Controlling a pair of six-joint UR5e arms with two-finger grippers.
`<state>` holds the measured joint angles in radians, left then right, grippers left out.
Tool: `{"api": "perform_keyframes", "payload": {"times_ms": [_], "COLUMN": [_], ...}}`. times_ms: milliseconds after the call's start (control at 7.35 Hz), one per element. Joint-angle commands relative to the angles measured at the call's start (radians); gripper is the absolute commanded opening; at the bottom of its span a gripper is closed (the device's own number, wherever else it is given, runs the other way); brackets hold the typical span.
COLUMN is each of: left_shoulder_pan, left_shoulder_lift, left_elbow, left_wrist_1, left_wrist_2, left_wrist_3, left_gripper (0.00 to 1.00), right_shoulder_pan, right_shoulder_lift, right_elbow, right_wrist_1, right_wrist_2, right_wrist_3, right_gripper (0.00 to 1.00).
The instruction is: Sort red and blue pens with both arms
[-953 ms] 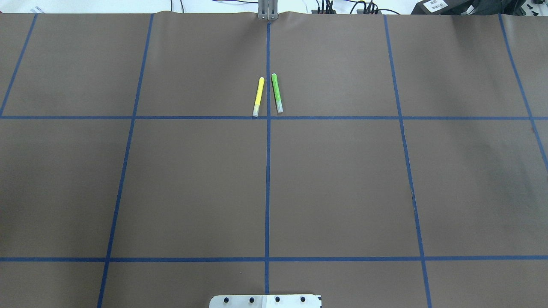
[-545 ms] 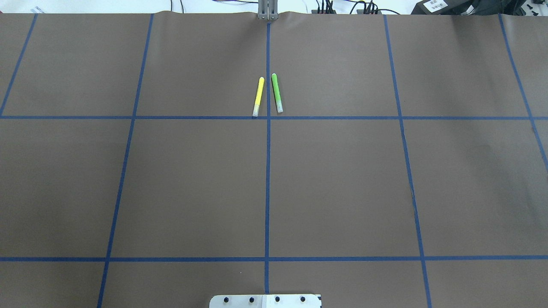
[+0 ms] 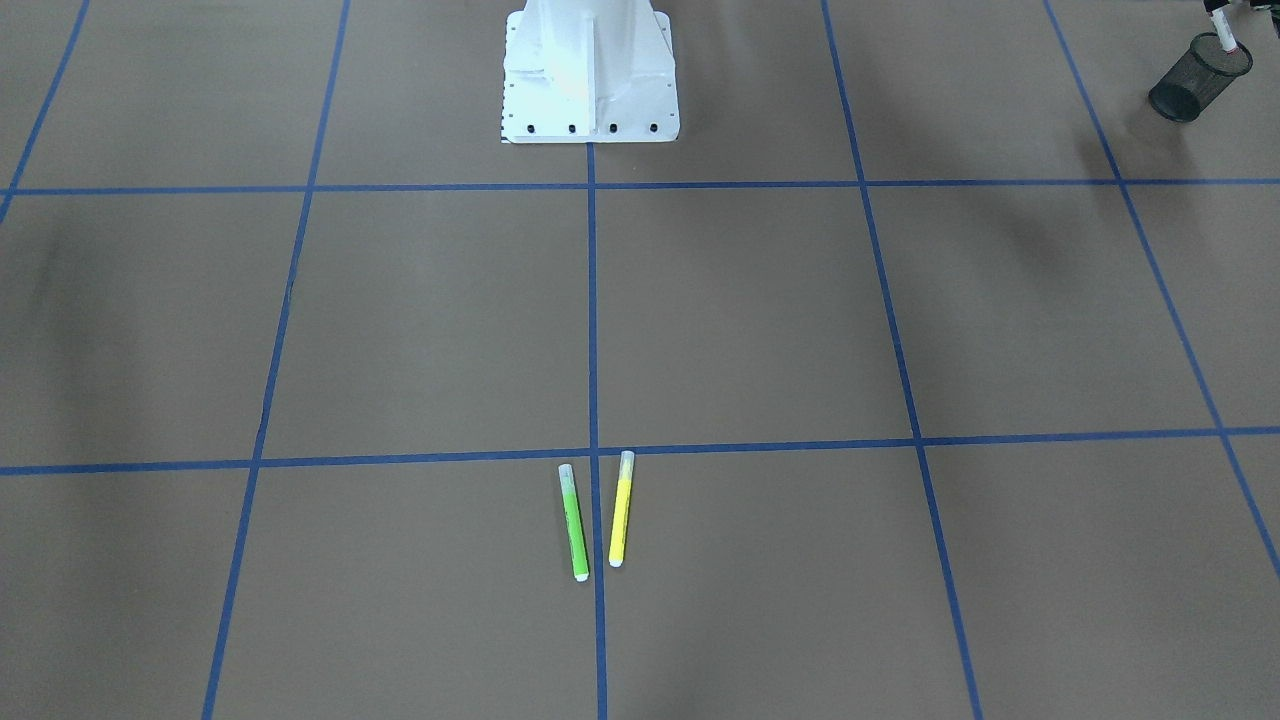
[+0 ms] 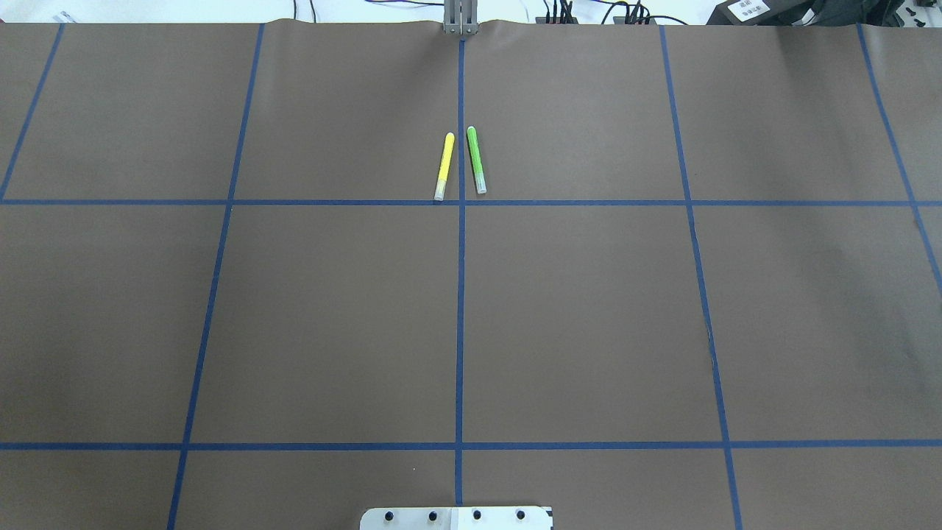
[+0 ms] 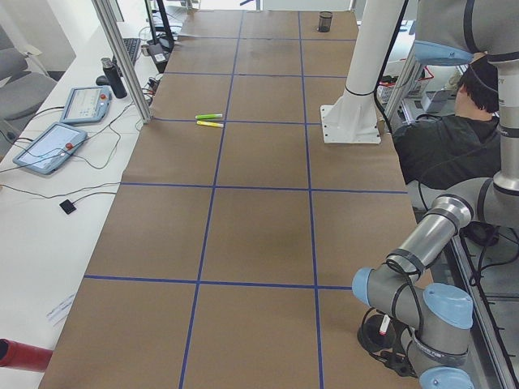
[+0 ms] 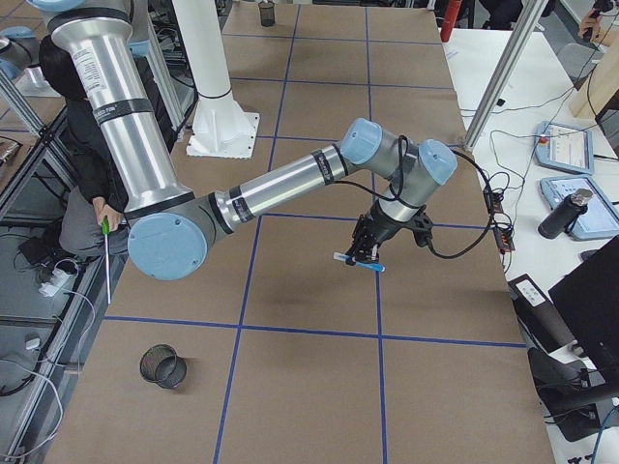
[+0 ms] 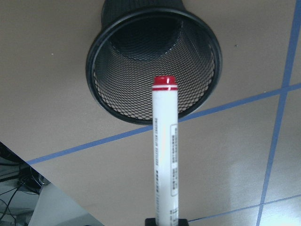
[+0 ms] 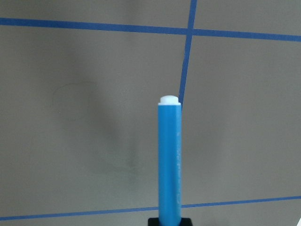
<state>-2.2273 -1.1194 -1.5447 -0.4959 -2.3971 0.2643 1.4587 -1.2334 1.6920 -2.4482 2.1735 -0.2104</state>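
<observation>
Pinching a slim white-barrelled marker [image 7: 165,155] with red cap in the left jaws, right over the open mouth of a black wire-mesh cup [image 7: 113,99] on the brown tabletop [image 7: 56,56]. Clamping a blue-barrelled highlighter [image 8: 170,160] with white end in the right jaws, clear above a blue tape crossing [image 8: 190,31]. Leaving a green highlighter [image 4: 476,160] and yellow highlighter [image 4: 444,166] side by side, mid-tabletop.

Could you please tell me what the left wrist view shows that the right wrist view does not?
Only the left wrist view shows the red-capped white marker pointing at the open black mesh cup. Only the right wrist view shows the blue highlighter, white end forward, over bare table. Both share the brown table with blue tape lines and a pen rising from the bottom edge.
</observation>
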Motion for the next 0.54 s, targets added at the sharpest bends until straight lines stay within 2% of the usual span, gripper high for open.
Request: {"api": "perform_keyframes", "payload": {"times_ms": [0, 408], "left_shoulder_pan": [0.000, 0.000], "left_shoulder_lift": [-0.005, -0.049], "left_elbow": [0.015, 0.011], "left_wrist_1": [-0.016, -0.013], "left_wrist_2": [-0.002, -0.002], "left_wrist_3": [0.003, -0.007], "left_gripper": [1.00, 1.00], "right_shoulder_pan": [0.002, 0.012], "right_shoulder_lift": [-0.008, -0.037], "right_elbow": [-0.003, 0.000], "right_wrist_1": [-0.002, -0.002], "right_wrist_2": [0.005, 0.043], "right_wrist_3": [0.000, -0.001], "right_gripper": [0.00, 0.00]}}
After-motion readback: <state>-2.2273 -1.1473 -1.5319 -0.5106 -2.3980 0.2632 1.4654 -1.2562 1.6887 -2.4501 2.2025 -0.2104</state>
